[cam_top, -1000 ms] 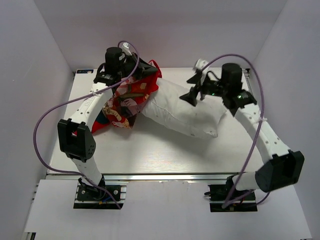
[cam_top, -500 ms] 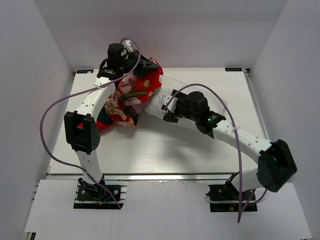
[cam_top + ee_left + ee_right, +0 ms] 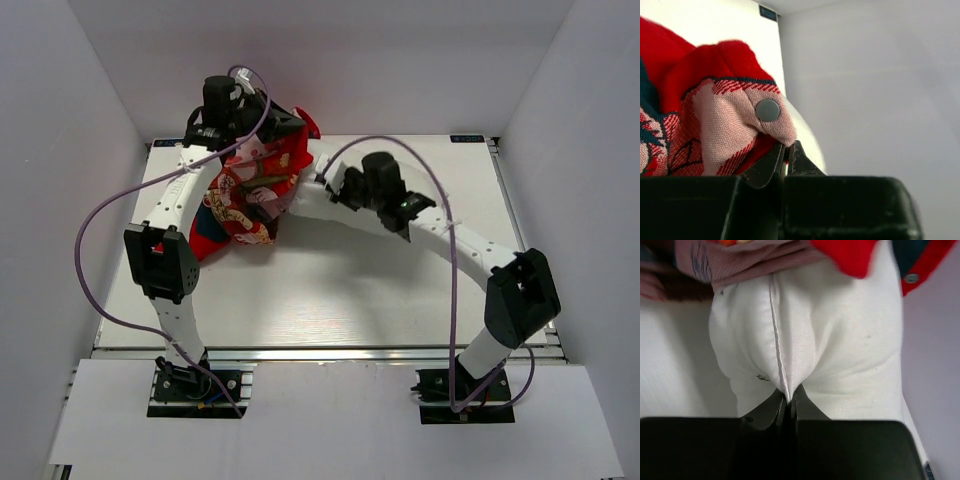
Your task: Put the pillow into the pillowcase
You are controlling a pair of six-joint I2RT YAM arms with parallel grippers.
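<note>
The left arm [image 3: 170, 215] rises from its base at the near edge of the table [image 3: 350, 300] and reaches along the left side to the far left corner. There the left gripper [image 3: 288, 128] sits at the top of the pillowcase [image 3: 245, 195]. In the left wrist view, the left gripper's [image 3: 786, 155] fingers are together, clamped on a fold of the pillowcase [image 3: 725, 125] at its opening. The pink lining is turned outward there and a grey snap button [image 3: 768, 110] sits just above the pinch.

From above, the pillowcase lies bunched in the far left part of the table. Its upper end is lifted at the gripper and its lower end trails toward the left edge.

Just right of it a short stretch of the pillow [image 3: 303, 197] shows. Its left end goes in under the red fabric and the rest is hidden beneath the right arm [image 3: 470, 245].

The right gripper [image 3: 324, 182] is on the pillow close to the pillowcase, near the middle of the far half of the table. In the right wrist view, the right gripper's [image 3: 789, 399] fingers are pressed together on the pillow's [image 3: 840, 355] piped seam. The white fabric bulges on both sides of the grip. The pillowcase [image 3: 850, 255] drapes over the pillow's left end.

The right arm bends back to its base at the near right.
</note>
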